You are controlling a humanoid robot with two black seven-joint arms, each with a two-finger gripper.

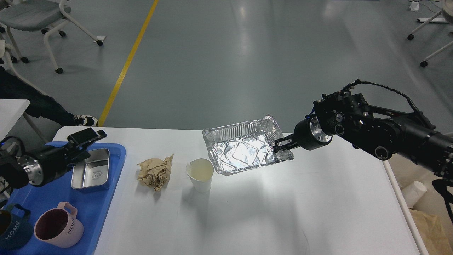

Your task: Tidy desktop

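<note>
Glossy white round-cornered desktop (283, 212); right hand (282, 146) pinching foil tray (244, 148) rim, left hand (86, 137) wide open.

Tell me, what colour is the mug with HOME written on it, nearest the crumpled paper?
Pink, with a darker inside; the head view shows it on the blue tray.

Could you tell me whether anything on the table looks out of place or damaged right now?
Yes. A crumpled brown paper wad lies loose on the desktop beside a white paper cup whose rim looks bent. The right gripper holds a foil container tilted above the surface by its dented corner.
</note>
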